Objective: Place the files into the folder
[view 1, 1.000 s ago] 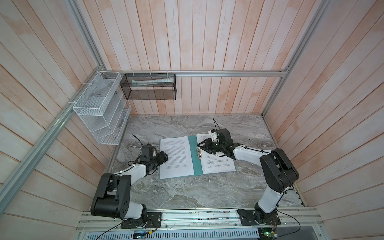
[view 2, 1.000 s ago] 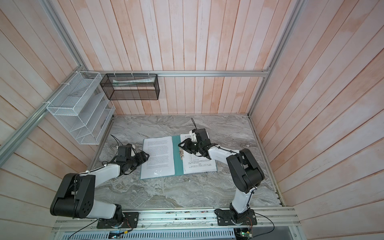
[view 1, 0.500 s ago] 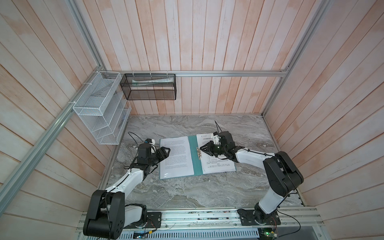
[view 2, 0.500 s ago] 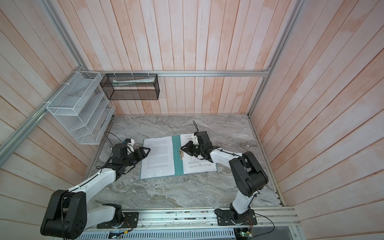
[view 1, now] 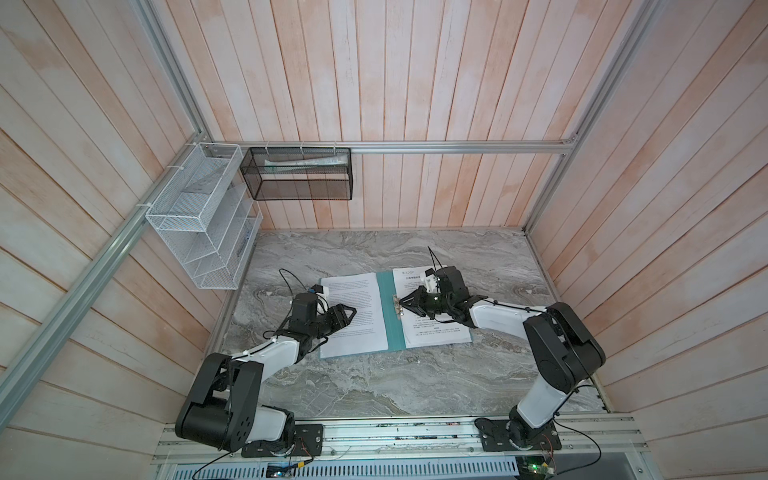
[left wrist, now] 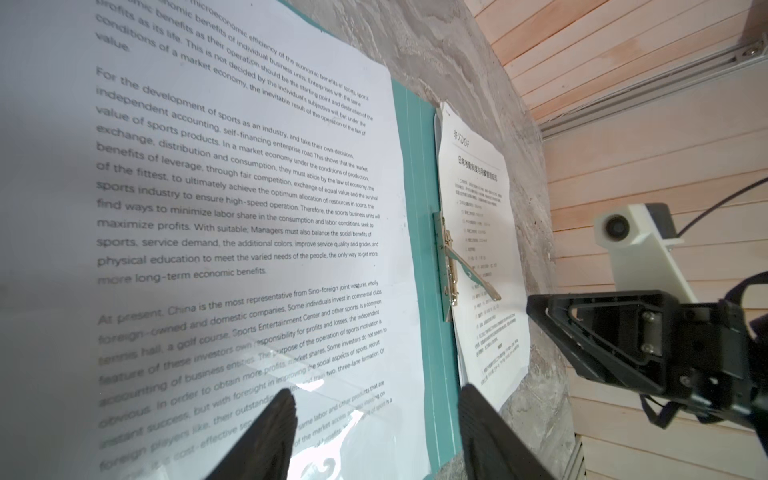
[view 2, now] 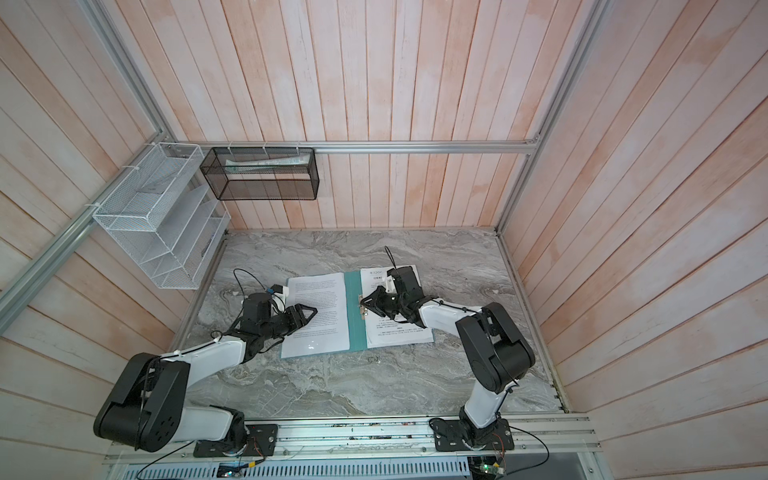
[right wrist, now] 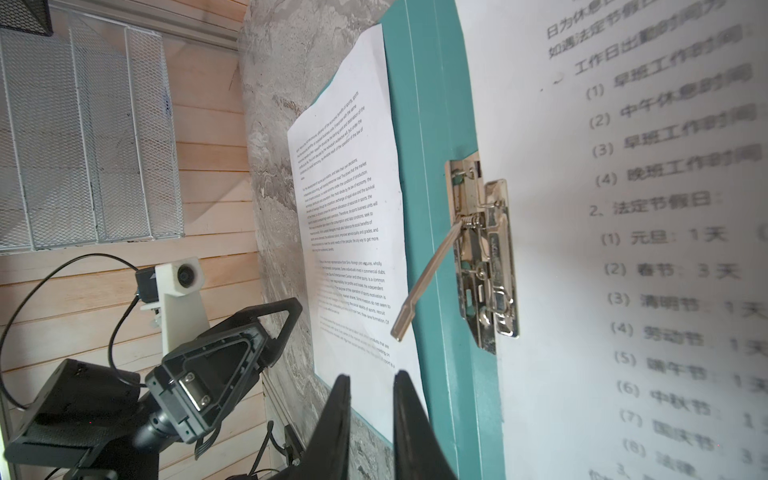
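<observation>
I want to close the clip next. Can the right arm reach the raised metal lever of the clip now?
Probably yes: the right gripper sits just short of the lever, nothing between them.

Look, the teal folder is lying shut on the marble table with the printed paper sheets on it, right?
Not shut. The thin teal card folder lies open flat on the grey marble table, a white printed paper sheet on each half, its silver metal clip lever raised. Both top views show it.

The nearest print on the files (right wrist: 673, 266) is blurred.
</observation>
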